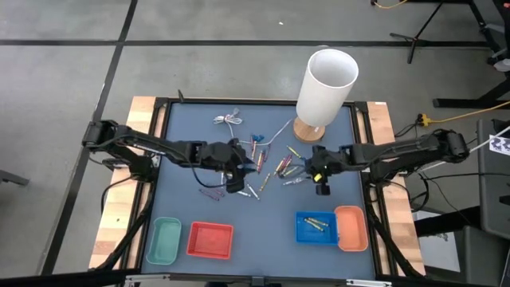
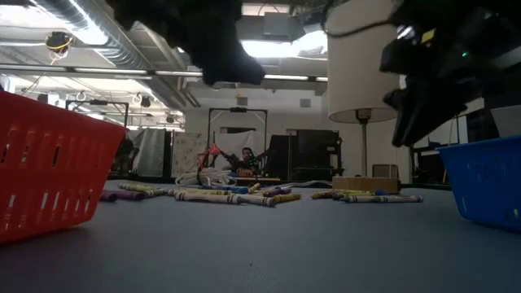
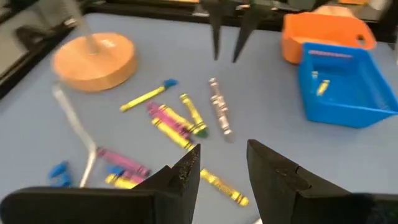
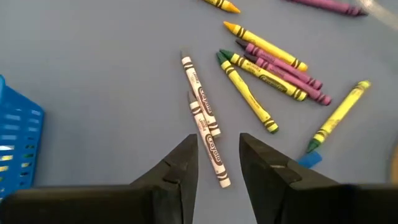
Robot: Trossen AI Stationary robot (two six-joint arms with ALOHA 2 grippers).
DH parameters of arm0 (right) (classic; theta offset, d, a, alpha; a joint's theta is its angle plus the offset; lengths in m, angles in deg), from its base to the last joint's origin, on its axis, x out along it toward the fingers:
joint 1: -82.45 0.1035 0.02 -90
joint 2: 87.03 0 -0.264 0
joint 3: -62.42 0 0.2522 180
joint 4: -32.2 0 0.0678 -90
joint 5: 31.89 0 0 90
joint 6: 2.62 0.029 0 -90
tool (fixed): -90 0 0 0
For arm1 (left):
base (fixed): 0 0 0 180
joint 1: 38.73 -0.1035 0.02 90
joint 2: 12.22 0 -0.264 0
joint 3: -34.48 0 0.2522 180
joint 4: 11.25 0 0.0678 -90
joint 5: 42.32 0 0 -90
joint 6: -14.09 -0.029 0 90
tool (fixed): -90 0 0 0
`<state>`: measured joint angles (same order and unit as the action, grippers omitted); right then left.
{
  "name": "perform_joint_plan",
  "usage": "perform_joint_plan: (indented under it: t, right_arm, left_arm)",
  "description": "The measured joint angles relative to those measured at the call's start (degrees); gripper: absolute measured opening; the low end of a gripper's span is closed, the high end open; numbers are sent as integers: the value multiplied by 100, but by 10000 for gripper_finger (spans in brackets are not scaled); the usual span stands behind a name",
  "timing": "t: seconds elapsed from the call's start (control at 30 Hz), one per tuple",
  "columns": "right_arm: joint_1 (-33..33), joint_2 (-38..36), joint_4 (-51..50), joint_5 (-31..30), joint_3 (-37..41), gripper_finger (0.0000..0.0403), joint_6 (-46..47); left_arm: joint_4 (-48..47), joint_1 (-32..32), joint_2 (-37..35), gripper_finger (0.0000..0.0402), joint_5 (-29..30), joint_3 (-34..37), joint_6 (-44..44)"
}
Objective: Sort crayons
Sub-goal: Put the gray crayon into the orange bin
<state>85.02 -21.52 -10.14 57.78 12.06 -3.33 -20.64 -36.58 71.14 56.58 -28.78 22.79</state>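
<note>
The high view looks straight down from well above, taking in the whole tabletop (image 1: 199,215) and some floor around it. The low view sits at surface height at the near edge, between the red basket (image 2: 49,163) and blue basket (image 2: 488,183), facing level across into the room. Each wrist view looks forward and down from close above the surface, past its own two fingers. All four share the scattered crayons (image 4: 249,93) at the middle; the left wrist view also sees the lamp base (image 3: 94,59) and the far end effector (image 3: 227,31).

paper-wrapped crayons (image 4: 261,68) on matt table (image 4: 93,74); seemingly wooden lamp base (image 3: 94,59).
</note>
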Motion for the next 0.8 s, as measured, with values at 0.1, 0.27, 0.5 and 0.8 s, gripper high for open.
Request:
perform_joint_plan:
  t: [0.1,0.27,0.5,0.8]
  right_arm:
    - [-382,27,110,481,129,115,-201]
    - [-759,27,246,879,349,115,-559]
    - [-903,27,560,900,729,115,-579]
    - [-898,27,1266,1188,1131,115,-581]
  left_arm:
    - [9,-1,-101,116,256,194,32]
    - [5,0,-117,116,370,308,36]
    - [9,0,-115,116,370,328,36]
    - [53,0,-115,116,370,328,36]
